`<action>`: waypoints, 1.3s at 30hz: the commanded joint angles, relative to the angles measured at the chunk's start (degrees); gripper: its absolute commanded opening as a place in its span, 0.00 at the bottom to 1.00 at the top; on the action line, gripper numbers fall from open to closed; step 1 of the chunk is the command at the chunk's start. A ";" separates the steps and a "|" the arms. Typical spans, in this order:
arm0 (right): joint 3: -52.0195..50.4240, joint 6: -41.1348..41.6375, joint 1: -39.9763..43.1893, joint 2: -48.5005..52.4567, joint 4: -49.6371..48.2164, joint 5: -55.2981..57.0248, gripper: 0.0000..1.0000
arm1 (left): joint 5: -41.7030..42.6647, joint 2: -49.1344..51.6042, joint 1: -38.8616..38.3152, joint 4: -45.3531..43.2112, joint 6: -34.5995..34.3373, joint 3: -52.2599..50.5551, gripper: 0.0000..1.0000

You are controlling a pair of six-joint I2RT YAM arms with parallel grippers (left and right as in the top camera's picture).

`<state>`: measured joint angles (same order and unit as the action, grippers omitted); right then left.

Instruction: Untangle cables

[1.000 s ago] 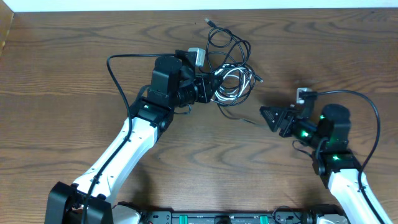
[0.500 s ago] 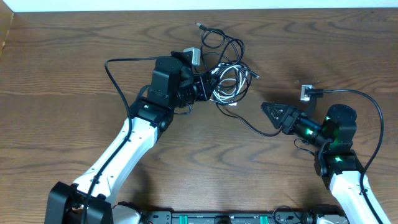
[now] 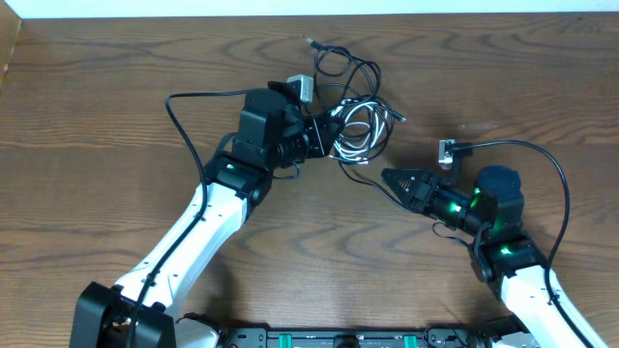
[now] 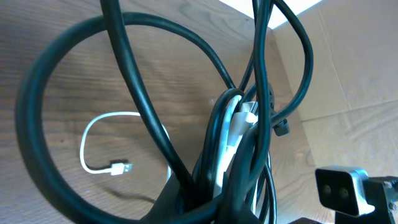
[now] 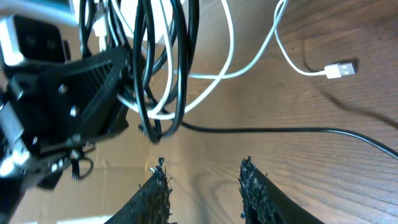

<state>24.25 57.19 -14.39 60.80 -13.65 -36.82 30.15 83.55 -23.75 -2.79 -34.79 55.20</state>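
Although the cables (image 3: 360, 124) should count three, they hang as one knot at about 12 o'clock above the table (image 3: 116, 106). One white cable (image 3: 353, 130) is coiled in the middle, with black loops around it (I cannot separate the black ones inside the knot). The left gripper (image 3: 327, 135), at 9 o'clock of the knot, is clenched on the bundle. The right gripper (image 3: 389, 178) is at 4 o'clock of the knot, near it but apart. Its two fingers (image 5: 155, 193) stand apart with nothing between them. One black cable (image 5: 280, 130) hangs above the wood just beyond the fingertips. One white plug (image 5: 340, 69) hangs free at 2 o'clock in the right wrist view.
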 commanded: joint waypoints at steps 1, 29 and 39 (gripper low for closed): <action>0.09 4.66 -1.68 -0.04 -0.81 6.32 0.36 | 0.02 -0.07 -1.14 -0.24 -0.42 0.09 0.08; 0.09 8.66 -2.58 4.09 -1.57 3.63 0.24 | -3.69 -0.07 -4.92 -0.26 1.07 0.09 0.08; 0.09 9.73 -2.54 4.09 -7.21 3.65 0.28 | -5.11 -0.07 -4.96 -0.24 1.07 0.09 0.08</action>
<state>24.25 66.43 -16.47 64.66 -19.64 -32.62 25.58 83.55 -28.73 -2.83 -34.50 55.20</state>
